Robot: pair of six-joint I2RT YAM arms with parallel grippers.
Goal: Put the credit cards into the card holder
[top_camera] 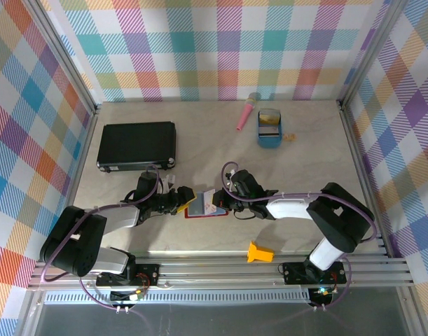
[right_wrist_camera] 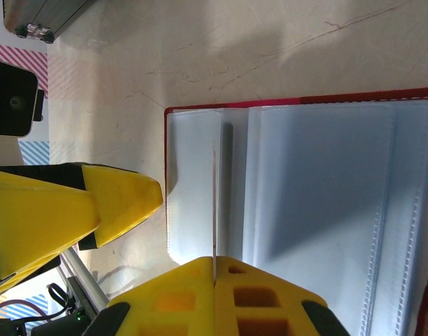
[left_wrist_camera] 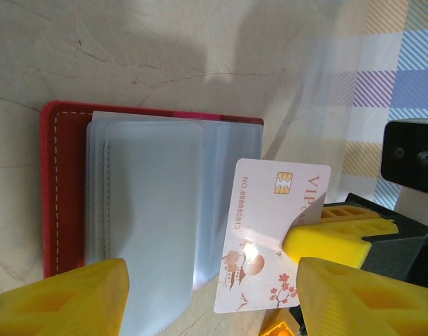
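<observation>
Our right gripper (right_wrist_camera: 214, 262) pinches a white card (left_wrist_camera: 270, 224) over the open card holder (left_wrist_camera: 63, 189). Our left gripper (left_wrist_camera: 212, 280) gapes wide at its left edge. The far table (top_camera: 305, 168) holds a black case, a pink stick-like item and a blue tin.

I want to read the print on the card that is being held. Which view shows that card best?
Left wrist: the card faces the camera, with its chip and number legible. Right wrist shows its thin edge, pinched in the right hand. Top external shows it tiny.
</observation>
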